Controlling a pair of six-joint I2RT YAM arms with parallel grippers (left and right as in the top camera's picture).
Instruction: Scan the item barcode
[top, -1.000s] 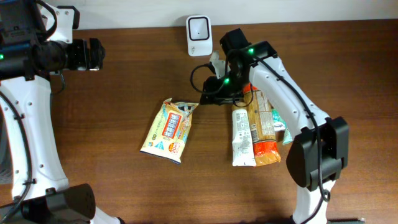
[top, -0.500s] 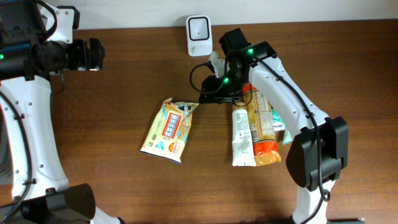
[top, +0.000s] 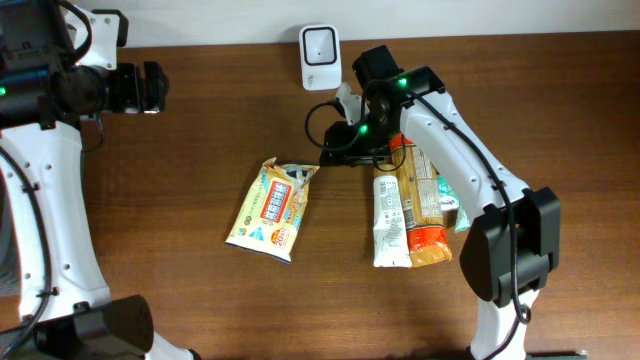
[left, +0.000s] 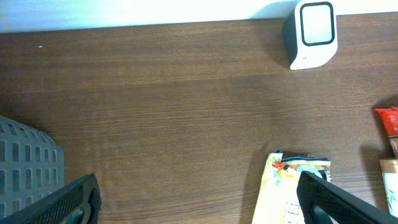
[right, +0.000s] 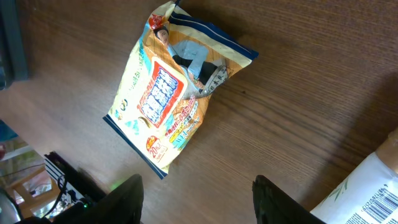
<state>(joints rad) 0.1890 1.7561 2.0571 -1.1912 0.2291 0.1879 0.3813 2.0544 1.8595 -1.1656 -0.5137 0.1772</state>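
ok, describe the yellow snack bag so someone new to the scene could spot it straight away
On the brown wooden table, start at the white scanner by the far edge and come toward the near side, slightly left in the overhead view. The yellow snack bag lies flat there. Unlike the long packets bunched to its right, it lies alone, with a crumpled blue-trimmed top.

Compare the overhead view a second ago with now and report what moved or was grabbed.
Nothing visibly changed. The right end effector still hangs open and empty near the yellow crinkled plastic snack bag, the left end effector stays open and idle, and the white box-shaped scanner is untouched.
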